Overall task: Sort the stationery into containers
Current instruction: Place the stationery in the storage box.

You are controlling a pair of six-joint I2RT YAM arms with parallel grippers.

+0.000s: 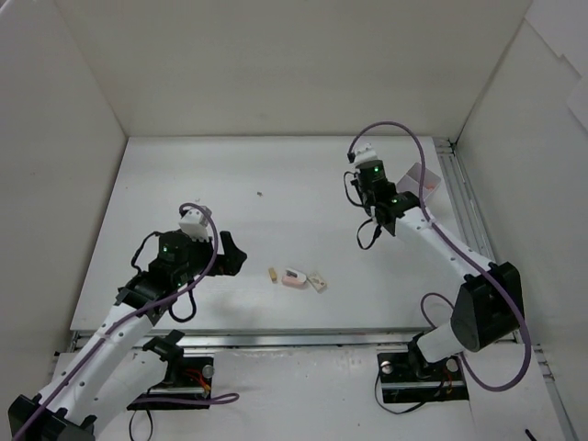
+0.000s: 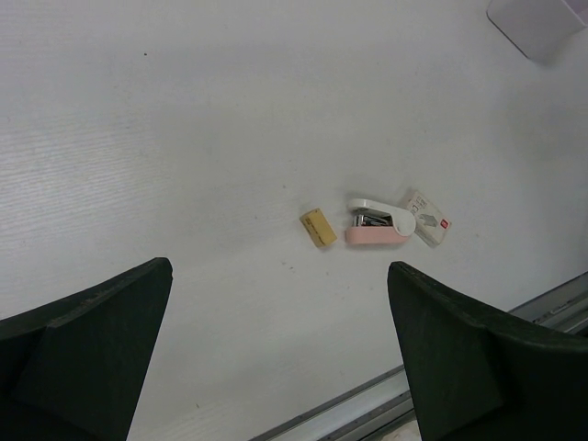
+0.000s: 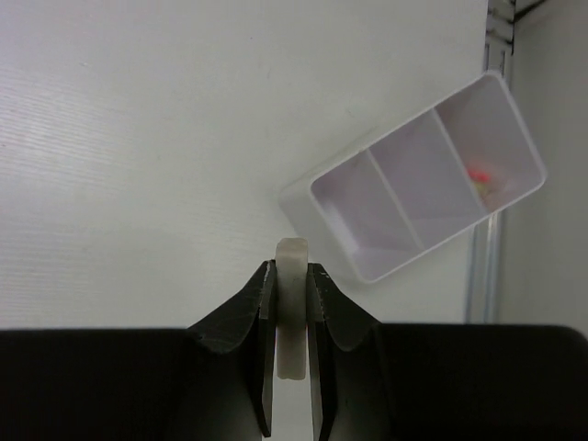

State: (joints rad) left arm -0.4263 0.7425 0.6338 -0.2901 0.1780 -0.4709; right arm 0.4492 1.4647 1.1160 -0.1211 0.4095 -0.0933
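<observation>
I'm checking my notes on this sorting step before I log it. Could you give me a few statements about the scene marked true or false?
1. The right gripper is shut on a small cream block. True.
2. The white three-compartment box is empty. False: a pink-red thing lies in its end compartment.
3. The left gripper is open and holds nothing. True.
4. The tan block lies inside the box. False: it lies on the table, beside a pink-and-white stapler-like item.

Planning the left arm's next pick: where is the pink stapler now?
In the left wrist view the pink stapler lies between the yellow block and the white packet, ahead of the left end effector.
</observation>
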